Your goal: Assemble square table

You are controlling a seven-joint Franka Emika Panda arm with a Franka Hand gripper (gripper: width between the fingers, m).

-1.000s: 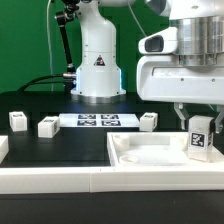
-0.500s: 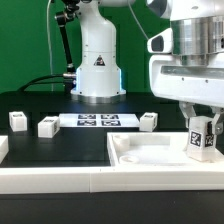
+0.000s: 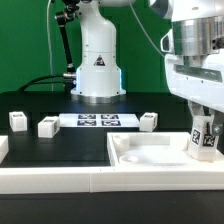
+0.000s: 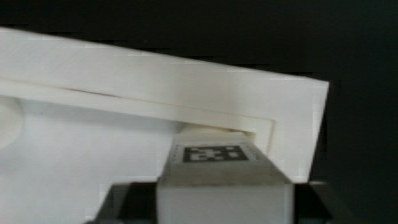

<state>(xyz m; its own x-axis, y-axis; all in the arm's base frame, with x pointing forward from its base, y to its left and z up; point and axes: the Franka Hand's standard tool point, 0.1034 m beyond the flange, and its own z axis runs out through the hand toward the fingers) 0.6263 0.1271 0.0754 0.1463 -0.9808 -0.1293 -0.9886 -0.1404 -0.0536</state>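
The white square slab (image 3: 160, 152) lies at the exterior view's right, inside the white border rails. My gripper (image 3: 203, 128) is shut on a short white tagged leg (image 3: 203, 141) and holds it upright at the slab's near right corner. In the wrist view the leg (image 4: 222, 180) stands between my fingers, its tag end by the slab's corner (image 4: 267, 100). Three more tagged legs lie on the black table: two at the left (image 3: 17, 121) (image 3: 47, 127) and one in the middle (image 3: 149, 121).
The marker board (image 3: 98, 121) lies flat between the loose legs, in front of the robot base (image 3: 97, 60). White border rails (image 3: 60, 180) run along the table's front. A green wall stands behind.
My gripper has turned with the leg in it, still at the slab's right corner. The loose legs have not moved.
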